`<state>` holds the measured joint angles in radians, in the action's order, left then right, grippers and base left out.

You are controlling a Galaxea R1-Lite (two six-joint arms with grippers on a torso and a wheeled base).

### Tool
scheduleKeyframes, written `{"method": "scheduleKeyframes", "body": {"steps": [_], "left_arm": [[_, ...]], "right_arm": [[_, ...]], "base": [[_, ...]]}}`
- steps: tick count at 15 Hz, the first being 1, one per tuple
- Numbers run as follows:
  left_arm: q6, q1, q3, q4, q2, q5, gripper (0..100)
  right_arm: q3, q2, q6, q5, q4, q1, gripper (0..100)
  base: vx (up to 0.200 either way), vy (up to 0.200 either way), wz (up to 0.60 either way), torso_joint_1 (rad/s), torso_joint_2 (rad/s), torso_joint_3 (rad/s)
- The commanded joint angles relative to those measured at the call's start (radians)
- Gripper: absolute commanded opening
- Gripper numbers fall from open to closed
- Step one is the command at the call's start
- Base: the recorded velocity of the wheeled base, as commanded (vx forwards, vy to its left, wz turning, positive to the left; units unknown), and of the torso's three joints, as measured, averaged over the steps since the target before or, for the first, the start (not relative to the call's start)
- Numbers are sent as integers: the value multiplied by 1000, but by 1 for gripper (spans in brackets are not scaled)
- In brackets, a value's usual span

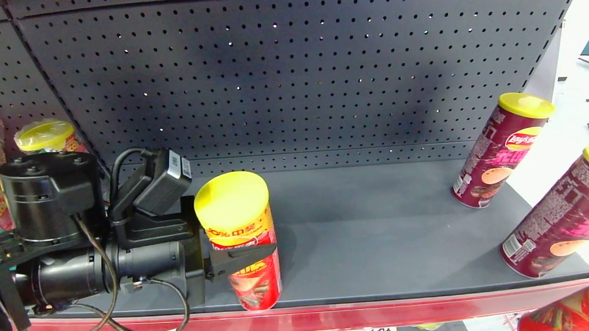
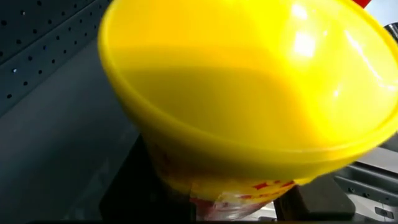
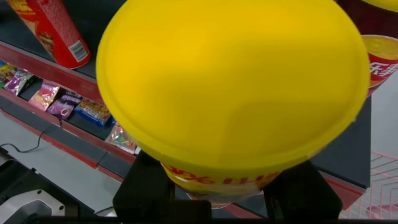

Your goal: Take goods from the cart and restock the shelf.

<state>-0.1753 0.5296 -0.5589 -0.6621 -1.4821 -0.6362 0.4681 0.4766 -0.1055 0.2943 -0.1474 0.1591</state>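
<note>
A red chip can with a yellow lid (image 1: 243, 236) is upright near the front edge of the dark shelf (image 1: 375, 241), left of centre. My left gripper (image 1: 248, 248) is opening around its middle, one finger (image 1: 241, 254) across the front. In the left wrist view the lid (image 2: 249, 81) looms above the gripper (image 2: 217, 202). I cannot tell whether the base rests on the shelf. My right gripper (image 3: 224, 199) is shut on another yellow-lidded red can (image 3: 230, 87); the red can (image 1: 574, 310) at the head view's bottom right corner appears to be this one, below the shelf's front lip.
Two maroon cans with yellow lids (image 1: 499, 148) (image 1: 556, 215) stand at the shelf's right end. More yellow-lidded goods (image 1: 43, 137) sit in the bay to the left. A pegboard back panel (image 1: 291, 77) closes the rear. Snack packets (image 3: 62, 102) lie on a lower shelf.
</note>
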Motion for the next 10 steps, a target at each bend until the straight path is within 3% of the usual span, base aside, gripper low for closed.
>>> {"method": "scheduleKeyframes", "body": {"steps": [1, 3, 6, 9, 10], "left_arm": [[-1, 0, 2, 4, 0, 10, 100], [-1, 0, 5, 4, 2, 13, 100], [5, -5, 21, 6, 48, 85, 100], [50, -17, 45, 15, 141, 90, 100], [51, -28, 63, 15, 171, 89, 100]], "right_arm": [[1, -1, 0, 0, 0, 0, 0], [1, -1, -2, 0, 0, 0, 0], [11, 14, -2, 6, 0, 2, 0], [47, 68, -10, 9, 0, 13, 0], [57, 94, -14, 8, 0, 31, 0]], "base": [[0, 0, 0, 0, 0, 0], [0, 0, 0, 0, 0, 0], [0, 0, 0, 0, 0, 0], [0, 0, 0, 0, 0, 0], [0, 0, 0, 0, 0, 0]]}}
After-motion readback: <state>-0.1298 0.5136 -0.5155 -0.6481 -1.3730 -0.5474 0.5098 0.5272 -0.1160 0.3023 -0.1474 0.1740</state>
